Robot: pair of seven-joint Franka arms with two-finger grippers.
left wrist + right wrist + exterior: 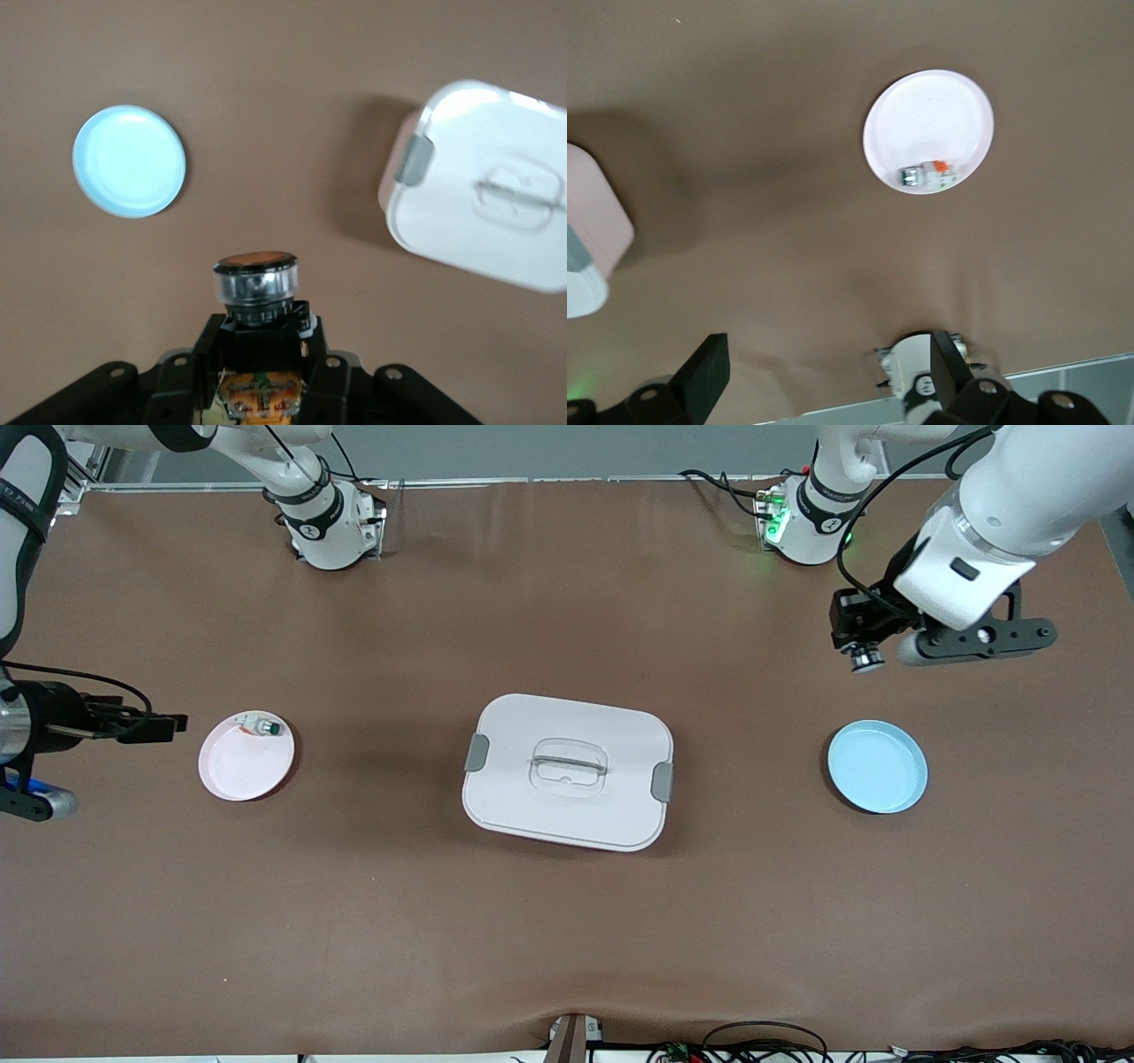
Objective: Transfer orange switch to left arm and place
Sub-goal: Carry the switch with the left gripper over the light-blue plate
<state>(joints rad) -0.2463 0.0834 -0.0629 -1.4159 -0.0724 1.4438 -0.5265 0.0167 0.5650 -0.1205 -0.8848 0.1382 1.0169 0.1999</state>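
Up over the bare counter (567, 939), toward my left arm's end from the box (568, 771), my left gripper (861, 654) pinches the orange switch (865, 658) between its fingers (197, 354). My left wrist view shows what the front view barely hints at: the round orange cap (257, 260) on a clear collar, the black body wedged in the grip, orange marks (259, 396) lower down. From the front, the switch is only a small pale knob under the black hand.

My right gripper (158, 726) waits with fingers (702, 372) spread wide and nothing between them, off the box toward the right arm's end, just beside the pink plate (246, 756). My right wrist view picks out a small silver part with a green cap (926, 175) lying in that plate, near its rim.

Between the two plates the box sits shut, grey clips (477, 752) on its short sides and a clear handle (568, 765) sunk into its lid. Toward my left arm's end from the box lies the light-blue plate (877, 767).
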